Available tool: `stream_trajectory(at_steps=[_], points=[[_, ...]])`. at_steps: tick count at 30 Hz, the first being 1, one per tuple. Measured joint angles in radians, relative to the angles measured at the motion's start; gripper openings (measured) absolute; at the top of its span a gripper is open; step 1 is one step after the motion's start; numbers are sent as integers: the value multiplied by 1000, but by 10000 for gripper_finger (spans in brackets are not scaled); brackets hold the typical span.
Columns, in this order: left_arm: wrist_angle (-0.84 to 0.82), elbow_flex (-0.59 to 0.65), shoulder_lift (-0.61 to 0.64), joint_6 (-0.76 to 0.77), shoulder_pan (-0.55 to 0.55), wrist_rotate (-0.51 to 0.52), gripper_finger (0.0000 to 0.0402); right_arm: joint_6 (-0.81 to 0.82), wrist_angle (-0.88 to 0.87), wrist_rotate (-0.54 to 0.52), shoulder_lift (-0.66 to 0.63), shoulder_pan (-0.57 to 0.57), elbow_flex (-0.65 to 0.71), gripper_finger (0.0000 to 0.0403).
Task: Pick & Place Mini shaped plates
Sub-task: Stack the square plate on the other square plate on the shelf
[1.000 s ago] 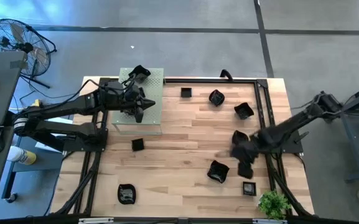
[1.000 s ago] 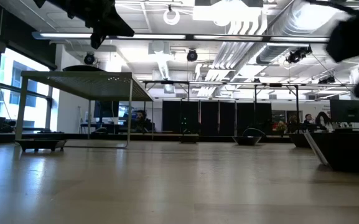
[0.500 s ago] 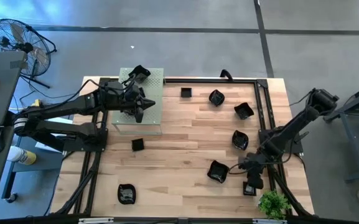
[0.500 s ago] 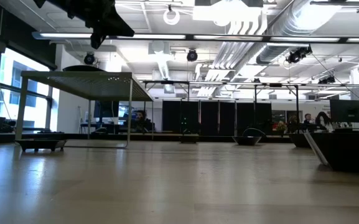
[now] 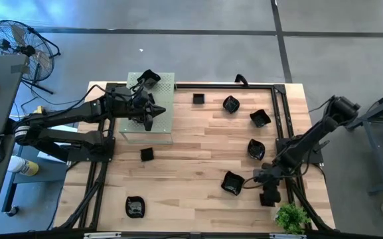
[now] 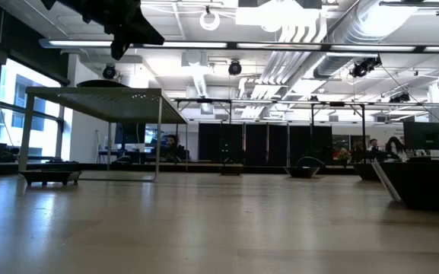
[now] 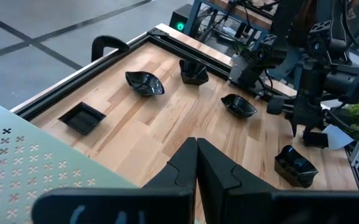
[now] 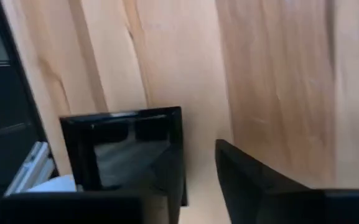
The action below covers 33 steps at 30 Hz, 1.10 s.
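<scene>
The right arm bends down low; its fingers (image 8: pixel 198 180) sit around a small square plate (image 8: pixel 123 149), not squeezed yet. The left fingers (image 7: pixel 196 168) are pressed together, holding nothing.

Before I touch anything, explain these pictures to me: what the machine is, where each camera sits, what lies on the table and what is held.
These are two dark robot arms at a wooden table. One camera looks straight down, one sits at table-top height looking into the room, and one rides on each wrist.

Small glossy black plates lie scattered on the wood, such as a square one and a wavy one. A pale green perforated board stands at the left, a small plant at the near right corner.

The left claw hangs shut above the board and holds nothing. The right claw is down at a small square plate beside the plant, one finger on its rim. Whether it grips yet, I cannot tell.
</scene>
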State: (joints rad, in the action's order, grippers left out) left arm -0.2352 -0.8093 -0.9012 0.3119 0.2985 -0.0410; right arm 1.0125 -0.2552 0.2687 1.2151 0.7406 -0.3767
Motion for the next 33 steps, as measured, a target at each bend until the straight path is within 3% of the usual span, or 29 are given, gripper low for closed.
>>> stream_trajectory(at_steps=[9,23,33], points=[[0,0,0,0,0,0,1,75,44,-1,7,0,0,4],[0,0,0,0,0,0,1,254,44,-80,-197,-2,-2,2],[-4,0,0,0,0,-9,1,217,-41,-7,-228,0,-2,44]])
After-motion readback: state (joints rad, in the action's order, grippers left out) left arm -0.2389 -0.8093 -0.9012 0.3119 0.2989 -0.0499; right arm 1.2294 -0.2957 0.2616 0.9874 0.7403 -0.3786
